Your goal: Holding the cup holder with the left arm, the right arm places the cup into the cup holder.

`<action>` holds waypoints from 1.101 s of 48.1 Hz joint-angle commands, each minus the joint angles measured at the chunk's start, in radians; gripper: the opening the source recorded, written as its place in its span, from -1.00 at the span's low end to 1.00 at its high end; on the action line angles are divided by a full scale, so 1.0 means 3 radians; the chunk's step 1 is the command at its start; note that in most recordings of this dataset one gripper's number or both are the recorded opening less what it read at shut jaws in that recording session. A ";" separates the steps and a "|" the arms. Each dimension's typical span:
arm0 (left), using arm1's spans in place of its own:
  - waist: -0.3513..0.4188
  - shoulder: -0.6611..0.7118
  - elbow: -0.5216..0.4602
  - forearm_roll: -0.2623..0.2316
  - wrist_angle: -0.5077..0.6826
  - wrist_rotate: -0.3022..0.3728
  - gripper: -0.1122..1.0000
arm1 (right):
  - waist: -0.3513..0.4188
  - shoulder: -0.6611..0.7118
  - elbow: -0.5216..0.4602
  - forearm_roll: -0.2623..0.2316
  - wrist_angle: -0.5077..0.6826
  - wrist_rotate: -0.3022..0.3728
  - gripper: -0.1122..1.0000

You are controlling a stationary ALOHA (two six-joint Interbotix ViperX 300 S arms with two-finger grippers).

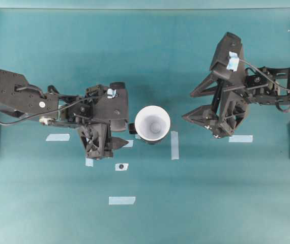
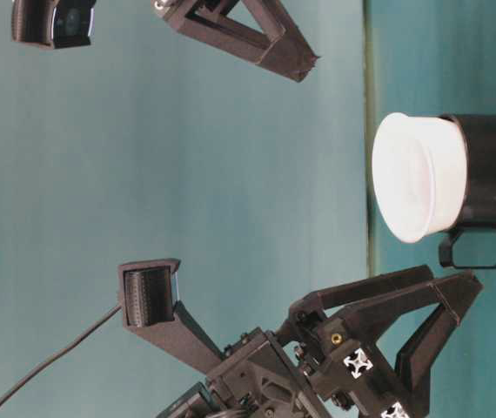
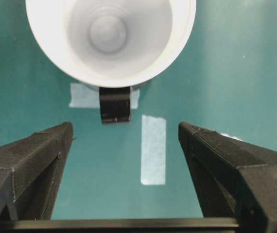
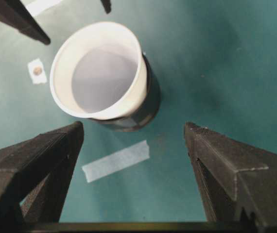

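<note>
The cup [image 1: 152,123] already sits inside the cup holder [image 2: 490,172], near the middle of the table [image 1: 185,203]. In the table-level view its white upper part stands out above the black wall, so it seems not pushed fully down, though I cannot tell how deep it should go.

The left gripper [image 3: 124,145] is released, with its jaws wide apart, and holds nothing. It is at about 9 o'clock from the cup, close to the small tab [image 3: 114,104] of the holder but not touching it. The right gripper [image 4: 133,145] is also spread wide and empty, at about 3 o'clock from the cup and apart from it.

The risk I see is a bump. Neither claw steadies the holder, so if a finger brushes the cup's wide rim or the tab, the pair could slide or tip, and the light cup could pop out.

Around it lie several pale strips of tape [image 1: 174,145], flat on the table, and one small marker with a dark dot [image 1: 121,166] at about 7 o'clock. None of them blocks the arms.
</note>
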 commanded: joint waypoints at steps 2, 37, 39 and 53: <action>-0.0010 -0.0020 -0.0077 0.0000 -0.0031 0.0000 0.86 | 0.0010 -0.0143 -0.0031 -0.0005 -0.0031 -0.0072 0.80; -0.0010 0.0000 -0.0107 0.0000 -0.0031 0.0005 0.86 | -0.0005 -0.0133 0.0020 -0.0118 -0.0082 -0.0092 0.80; -0.0005 0.0000 -0.0107 0.0000 -0.0031 0.0005 0.86 | -0.0005 -0.0133 0.0020 -0.0118 -0.0082 -0.0092 0.80; -0.0010 0.0000 -0.0107 0.0000 -0.0031 0.0005 0.86 | -0.0015 -0.0133 0.0061 -0.0118 -0.0128 -0.0082 0.80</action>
